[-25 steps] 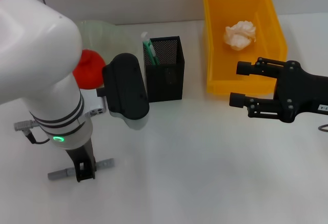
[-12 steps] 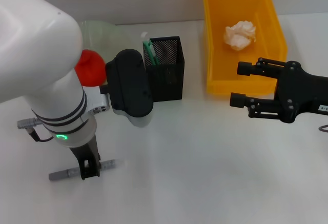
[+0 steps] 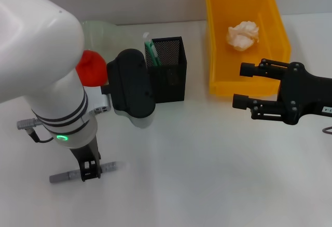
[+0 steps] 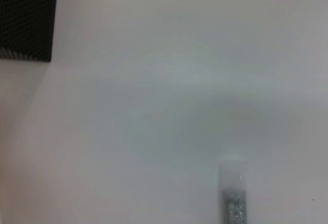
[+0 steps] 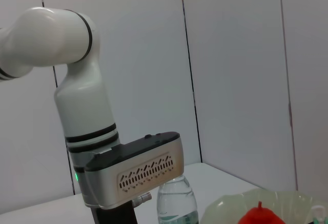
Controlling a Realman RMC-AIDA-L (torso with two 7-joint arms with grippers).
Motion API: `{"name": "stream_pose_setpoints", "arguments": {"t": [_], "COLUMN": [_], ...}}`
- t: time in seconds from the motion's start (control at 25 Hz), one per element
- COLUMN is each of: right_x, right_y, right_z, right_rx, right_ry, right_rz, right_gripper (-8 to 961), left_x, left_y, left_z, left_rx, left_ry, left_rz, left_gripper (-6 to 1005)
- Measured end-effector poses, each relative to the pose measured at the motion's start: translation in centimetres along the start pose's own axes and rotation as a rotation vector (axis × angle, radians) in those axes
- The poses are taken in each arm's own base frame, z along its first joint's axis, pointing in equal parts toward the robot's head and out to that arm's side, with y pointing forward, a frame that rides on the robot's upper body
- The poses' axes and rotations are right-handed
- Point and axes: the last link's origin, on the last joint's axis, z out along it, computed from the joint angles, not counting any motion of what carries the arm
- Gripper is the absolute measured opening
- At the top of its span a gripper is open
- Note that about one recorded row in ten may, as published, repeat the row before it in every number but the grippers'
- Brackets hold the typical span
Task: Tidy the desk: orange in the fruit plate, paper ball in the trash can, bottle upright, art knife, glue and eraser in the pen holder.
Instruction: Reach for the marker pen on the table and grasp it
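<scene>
A slim grey art knife (image 3: 65, 175) lies on the white table at the near left; its pale end shows in the left wrist view (image 4: 233, 193). My left gripper (image 3: 89, 171) points straight down and is shut on the knife's middle. The black mesh pen holder (image 3: 168, 71) stands behind it with a green-and-white item inside. The orange (image 3: 89, 67) rests in the translucent fruit plate (image 3: 106, 32). The paper ball (image 3: 243, 35) lies in the yellow trash can (image 3: 218, 55). The bottle (image 5: 177, 203) stands upright beside my left arm. My right gripper (image 3: 238, 85) hovers open in front of the bin.
My bulky left arm (image 3: 41, 55) hides much of the table's left side, including most of the plate. The back wall runs close behind the plate, the holder and the bin. Bare tabletop (image 3: 207, 175) stretches across the near middle and right.
My left arm shifted slightly to the right over the art knife, then settled. The knife stays on the table. My right arm has not moved.
</scene>
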Motion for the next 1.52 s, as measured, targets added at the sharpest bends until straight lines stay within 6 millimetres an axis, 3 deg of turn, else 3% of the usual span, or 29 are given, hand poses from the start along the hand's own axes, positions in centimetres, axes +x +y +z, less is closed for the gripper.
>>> {"name": "stream_pose_setpoints", "arguments": {"t": [0.32, 0.48, 1.52], "right_x": [-0.02, -0.02, -0.09], "right_y": [-0.02, -0.02, -0.22], "right_z": [0.05, 0.05, 0.28], "right_rx": [-0.001, -0.001, 0.003], "right_ry": [-0.001, -0.001, 0.001], "right_rz": [0.0, 0.0, -0.006], "right_gripper": [761, 761, 761], "left_x": [0.01, -0.08, -0.22], "left_y": [0.0, -0.05, -0.2], "left_z": [0.0, 0.18, 0.66], "left_rx": [0.003, 0.002, -0.014], "left_ry": [-0.005, -0.01, -0.033], "left_rz": [0.001, -0.002, 0.002], "left_gripper": [278, 483, 472]}}
